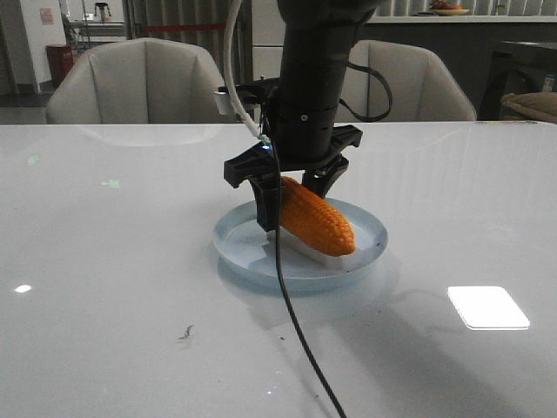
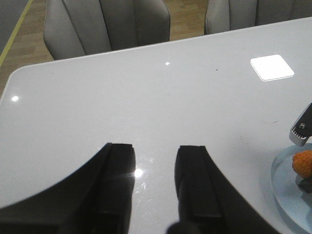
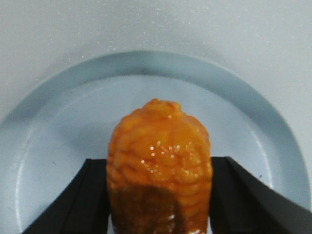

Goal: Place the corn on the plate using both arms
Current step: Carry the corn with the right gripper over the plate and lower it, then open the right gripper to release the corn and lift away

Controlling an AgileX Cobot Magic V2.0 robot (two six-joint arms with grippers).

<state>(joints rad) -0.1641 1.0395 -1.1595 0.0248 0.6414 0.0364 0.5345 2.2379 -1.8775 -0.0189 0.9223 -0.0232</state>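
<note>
The right claw [image 1: 292, 193] is opening around the thick end of the corn [image 1: 317, 218], one black finger on each flank as the right wrist view shows, and the cob slants down over the pale blue plate [image 1: 365, 252] with its tapered tip low above or perhaps touching the plate floor; the front view does not settle which. The left claw [image 2: 155, 183] hangs released over bare white bench [image 1: 104, 261], well apart from the plate, holding nothing. The main risk lies in the release: the cob is glossy, round and tilted, so if the fingers part while the thick end is raised, it may drop, roll along its ridged rows and ride over the low rim onto the bench. A second risk is the fingers dragging the cob as they lift away, since they sit close against it. The shallow plate could also skid on the shiny bench if the claw presses down on it. The cable trailing toward the camera looks slack and clear of the plate.
</note>
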